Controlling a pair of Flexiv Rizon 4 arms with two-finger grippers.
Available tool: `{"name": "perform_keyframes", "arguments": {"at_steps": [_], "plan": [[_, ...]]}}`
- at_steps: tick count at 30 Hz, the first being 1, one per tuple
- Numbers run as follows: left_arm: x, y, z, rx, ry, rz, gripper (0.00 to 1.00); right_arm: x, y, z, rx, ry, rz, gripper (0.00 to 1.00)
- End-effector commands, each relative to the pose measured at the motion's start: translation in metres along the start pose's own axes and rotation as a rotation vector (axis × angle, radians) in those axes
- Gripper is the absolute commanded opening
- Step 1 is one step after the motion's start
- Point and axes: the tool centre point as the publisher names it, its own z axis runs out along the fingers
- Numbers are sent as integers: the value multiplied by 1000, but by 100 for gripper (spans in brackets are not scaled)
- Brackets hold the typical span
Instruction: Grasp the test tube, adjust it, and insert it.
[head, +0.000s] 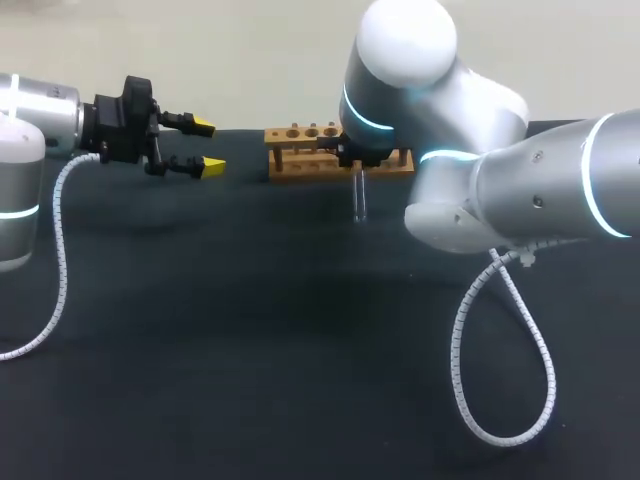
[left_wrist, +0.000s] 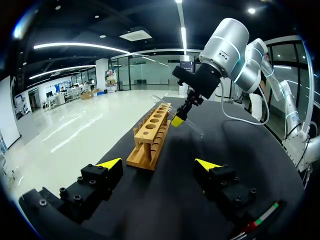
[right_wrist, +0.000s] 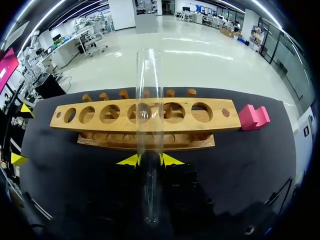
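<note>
Glass tube sits pinched from both sides between the right gripper's yellow fingers, held above the cloth and not in any hole. Wooden rack lies just ahead of them. Left gripper hangs well apart, fingers spread, holding nothing.

The test tube looks clear and glossy to me, like glass, and the rack behind it is pale, smooth wood with a dull finish. The table has a matt black cover that looks like cloth. My right arm has shiny white and satin silver shells, and my left gripper is matt black plastic with smooth yellow tips.
</note>
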Motion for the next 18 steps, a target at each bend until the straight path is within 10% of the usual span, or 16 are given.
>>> {"name": "perform_keyframes", "arguments": {"at_steps": [1, 18], "plan": [[1, -1, -1, -3, -4, 3, 100, 1, 0, 2, 0, 3, 3, 0], [1, -1, -1, -3, -4, 3, 100, 4, -3, -43, 30, -118, 92, 0]]}}
